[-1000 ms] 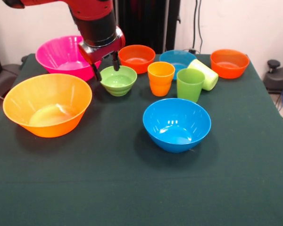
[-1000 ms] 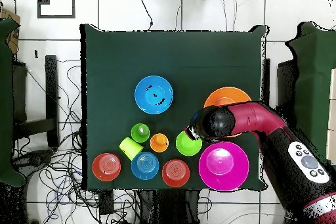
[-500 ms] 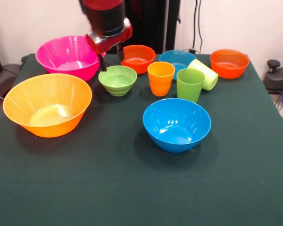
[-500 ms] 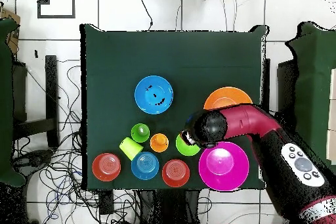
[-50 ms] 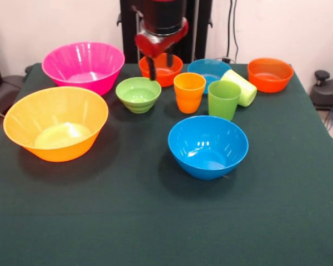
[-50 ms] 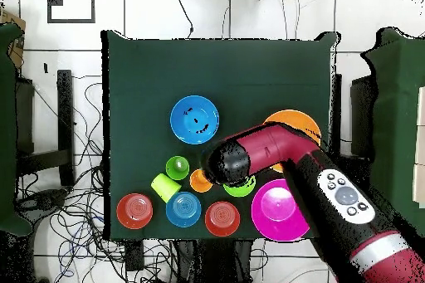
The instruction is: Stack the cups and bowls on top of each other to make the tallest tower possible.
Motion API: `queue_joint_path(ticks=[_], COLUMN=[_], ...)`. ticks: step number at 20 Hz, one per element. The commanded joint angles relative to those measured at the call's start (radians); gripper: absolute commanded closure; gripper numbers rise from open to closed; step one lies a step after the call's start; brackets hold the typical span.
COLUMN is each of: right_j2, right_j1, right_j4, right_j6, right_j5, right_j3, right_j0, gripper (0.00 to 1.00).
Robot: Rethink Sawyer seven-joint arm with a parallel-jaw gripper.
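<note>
Above table, gripper [image 5: 160, 65] hangs, fingers apart, holding nothing, between small green bowl [image 5: 138, 93] and orange cup [image 5: 189, 92]. No tower yet; 10 pieces separate. Next: descend, grasp 1 rim.

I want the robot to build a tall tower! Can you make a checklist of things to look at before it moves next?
1. Tool free of any cup or bowl: ok, nothing hangs from it.
2. Tool open enough to grab: ok, its fingers stand apart.
3. Tool above something to pick: cannot tell, it hangs between the green bowl and the orange cup.
4. All cups upright: not ok, the lime-yellow cup lies tipped against the green cup.
5. Tower begun: not ok, every bowl sits alone on the table.
</note>
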Motion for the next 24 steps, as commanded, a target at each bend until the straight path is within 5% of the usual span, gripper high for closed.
queue_joint_path(ticks=[1, 5, 7, 8, 10, 15, 24], right_j2=[0.122, 0.095, 0.029, -0.066, -0.163, -0.224, -0.248], right_j1=[0.048, 0.068, 0.048, -0.004, -0.006, -0.019, 0.006], right_j4=[-0.121, -0.133, -0.067, -0.022, 0.12, 0.155, 0.117], right_j6=[-0.571, -0.495, -0.243, 0.06, 0.319, 0.34, 0.4], right_j5=[0.123, 0.078, 0.006, -0.088, -0.105, -0.143, -0.125], right_j3=[0.005, -0.01, 0.012, 0.038, 0.095, 0.098, 0.041], right_j0=[0.02, 0.013, 0.003, 0.024, 0.038, 0.06, 0.073], gripper=[0.0, 0.0, 0.0, 0.0, 0.0, 0.0, 0.0])
